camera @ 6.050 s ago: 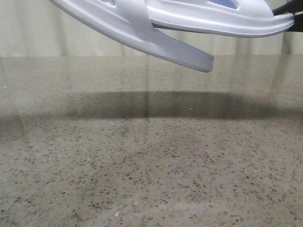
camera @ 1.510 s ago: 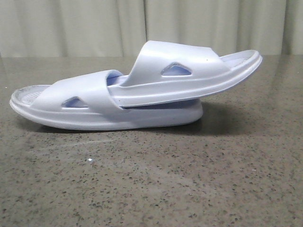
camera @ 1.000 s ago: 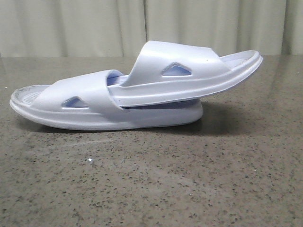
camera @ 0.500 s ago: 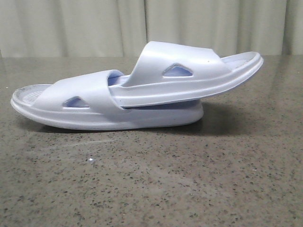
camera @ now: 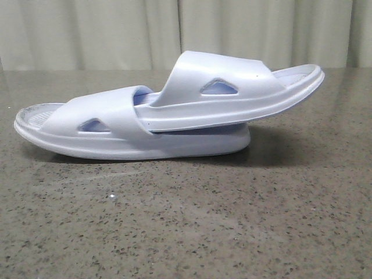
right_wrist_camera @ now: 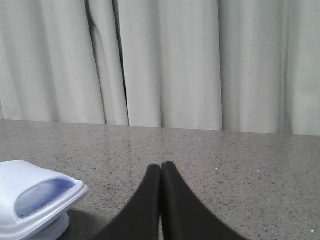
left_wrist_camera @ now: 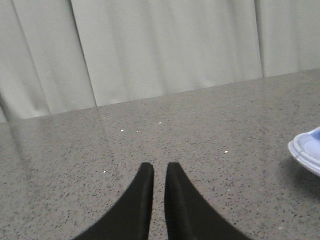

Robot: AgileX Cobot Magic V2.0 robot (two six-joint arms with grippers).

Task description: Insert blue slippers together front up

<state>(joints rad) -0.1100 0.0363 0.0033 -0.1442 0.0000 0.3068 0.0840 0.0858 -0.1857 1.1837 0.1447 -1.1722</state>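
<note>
The two blue slippers lie nested on the grey speckled table in the front view. The lower slipper (camera: 99, 125) lies flat, its strap on the left. The upper slipper (camera: 232, 87) has one end pushed under that strap and its other end raised to the right. No gripper shows in the front view. My left gripper (left_wrist_camera: 159, 167) is empty, its fingers nearly together with a thin gap; one slipper end (left_wrist_camera: 307, 152) shows at that view's edge. My right gripper (right_wrist_camera: 161, 166) is shut and empty, apart from the slipper ends (right_wrist_camera: 35, 200).
The speckled stone table (camera: 192, 226) stretches in front of the slippers. Pale curtains (camera: 116, 32) hang behind its far edge. Nothing else stands on the table in these views.
Six seconds ago the slippers hung in the air at the top of the view; now they rest nested on the table. Over the last second they only crept slightly right.
</note>
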